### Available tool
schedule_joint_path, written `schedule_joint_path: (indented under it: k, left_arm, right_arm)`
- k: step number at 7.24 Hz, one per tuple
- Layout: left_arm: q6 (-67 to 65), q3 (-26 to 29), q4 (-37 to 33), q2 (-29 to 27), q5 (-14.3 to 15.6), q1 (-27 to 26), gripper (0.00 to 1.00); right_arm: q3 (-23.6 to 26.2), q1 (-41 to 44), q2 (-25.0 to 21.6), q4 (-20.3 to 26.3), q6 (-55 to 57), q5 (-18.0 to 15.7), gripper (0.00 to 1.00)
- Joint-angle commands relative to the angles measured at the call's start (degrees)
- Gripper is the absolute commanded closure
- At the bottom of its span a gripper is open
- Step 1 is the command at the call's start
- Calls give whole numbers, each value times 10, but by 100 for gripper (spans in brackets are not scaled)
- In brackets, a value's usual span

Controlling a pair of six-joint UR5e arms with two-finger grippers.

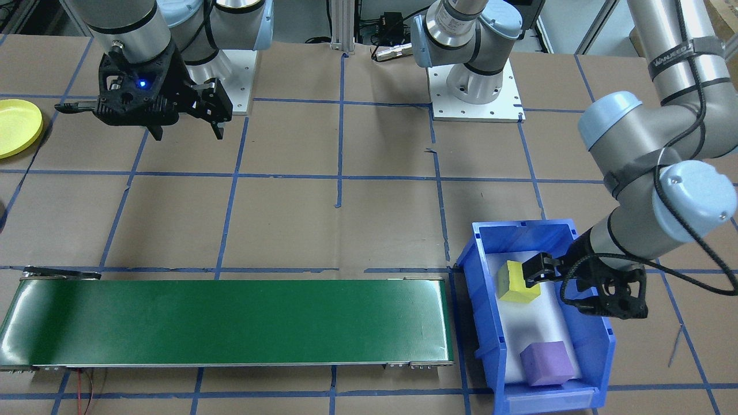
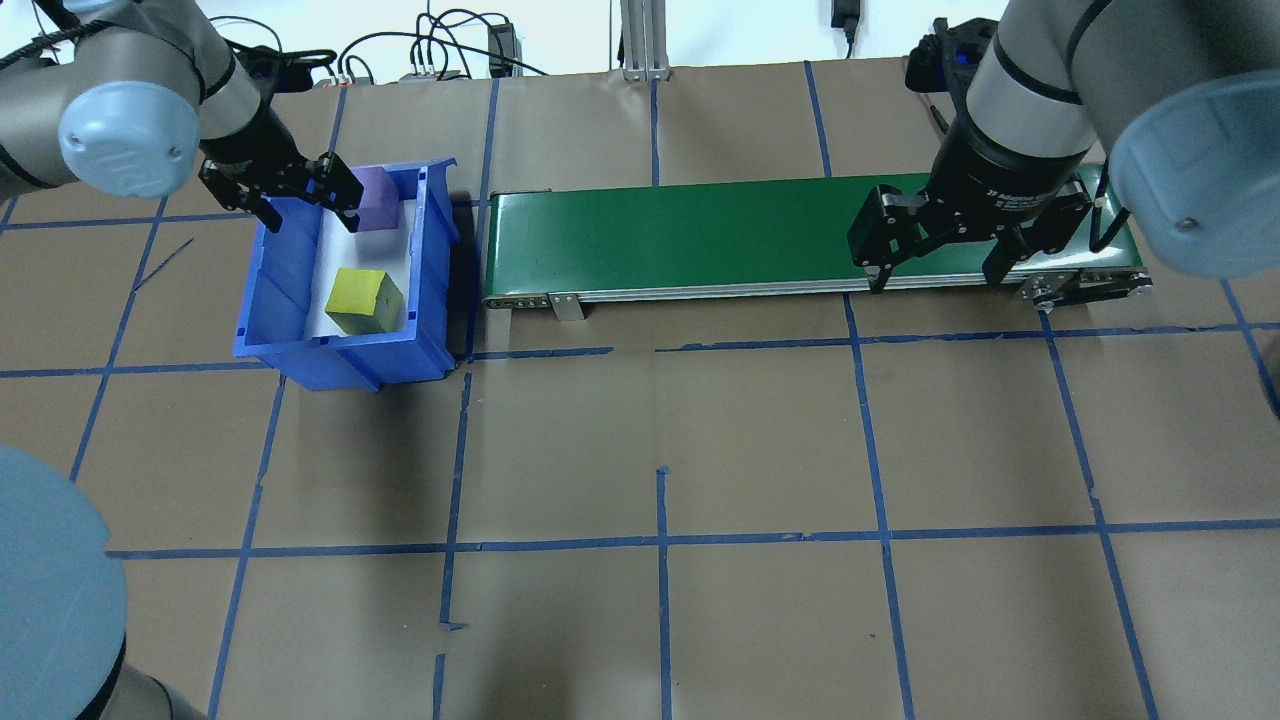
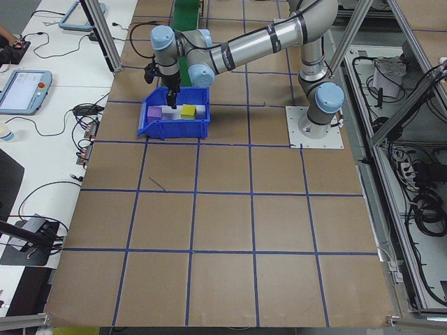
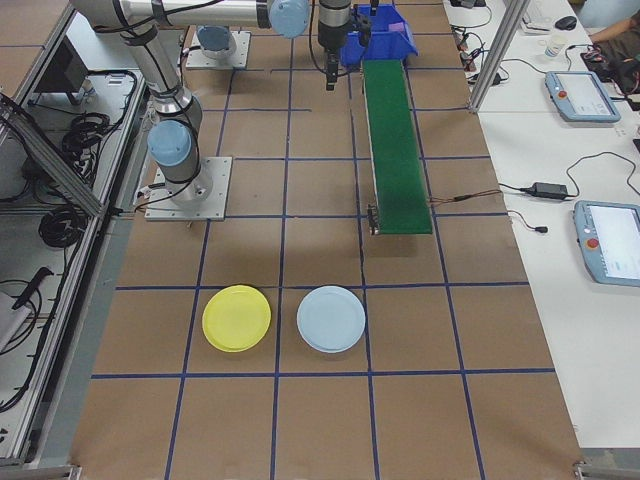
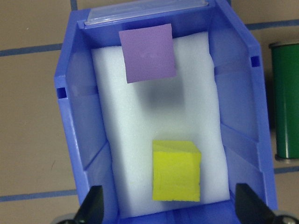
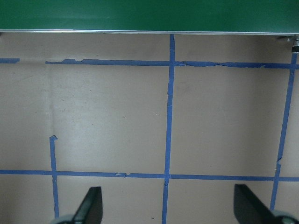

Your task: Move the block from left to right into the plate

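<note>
The left gripper [image 2: 300, 200] hangs over the blue bin [image 2: 262, 300] with its fingers [image 5: 93, 205] spread wide and nothing between them. In the left wrist view both fingertips show at the bottom corners, and the yellow block [image 5: 176, 171] lies between and just ahead of them, nearer the right-hand finger, resting on the white foam pad [image 5: 135, 140] that lines the bin. From that view alone I cannot tell how high the gripper is above the block; the front view shows one fingertip close to the block's upper edge, but contact is not clear. The purple block [image 5: 147, 52] lies farther ahead, at the far end of the bin, well apart from the yellow one.

The right gripper [image 2: 940, 262] hovers above the table beside the near edge of the green belt [image 2: 700, 235], its fingers wide apart and empty. The right wrist view shows only bare table and blue tape lines below it, with the belt's edge ahead.

The yellow plate [image 4: 236, 318] sits on the table well away from both grippers, past the belt's end, just beside a pale blue plate [image 4: 331, 319].
</note>
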Motion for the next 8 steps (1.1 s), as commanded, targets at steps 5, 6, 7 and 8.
schedule_joint_path:
  k: [5, 6, 7, 8]
  left_arm:
    - [11, -65, 33, -40, -8, 0, 41]
    - [11, -63, 33, -39, -8, 0, 51]
    - [4, -59, 37, -33, -8, 0, 57]
    - [2, -38, 41, -30, -7, 0, 58]
  right_arm:
    - [1, 1, 0, -1, 0, 0, 0]
    - [1, 1, 0, -1, 0, 1, 0]
    - [1, 1, 0, -1, 0, 1, 0]
    - [1, 1, 0, -1, 0, 1, 0]
